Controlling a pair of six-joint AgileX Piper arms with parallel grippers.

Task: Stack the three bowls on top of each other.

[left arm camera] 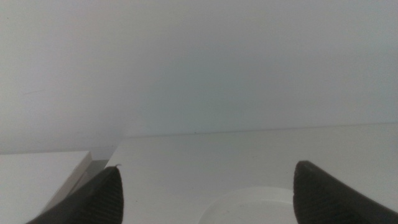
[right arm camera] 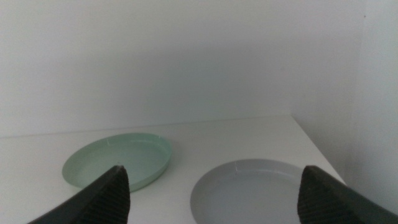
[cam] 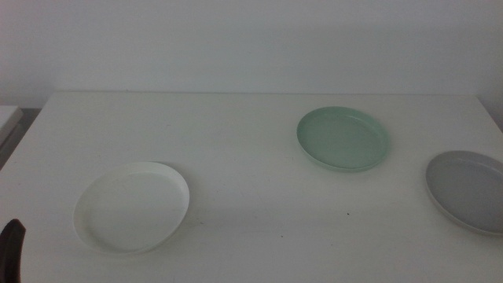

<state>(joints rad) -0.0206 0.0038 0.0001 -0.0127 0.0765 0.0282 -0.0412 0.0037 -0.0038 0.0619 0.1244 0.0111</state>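
Three shallow bowls lie apart on the white table [cam: 251, 149]. The white bowl [cam: 132, 207] is at the front left, the mint green bowl [cam: 343, 137] right of centre and further back, the grey bowl [cam: 470, 190] at the right edge. My left gripper [left arm camera: 205, 186] is open and empty, low at the front left; one dark jaw tip shows in the middle view [cam: 11, 248]. The white bowl's rim [left arm camera: 249, 205] lies just ahead of it. My right gripper [right arm camera: 211, 186] is open and empty, with the grey bowl [right arm camera: 255, 190] and the green bowl [right arm camera: 118, 162] ahead of it. It is out of the middle view.
A white wall stands behind the table. A lower pale surface [cam: 8, 118] sits beyond the table's left edge and also shows in the left wrist view [left arm camera: 37, 177]. The table's right edge [right arm camera: 317, 146] runs close to the grey bowl.
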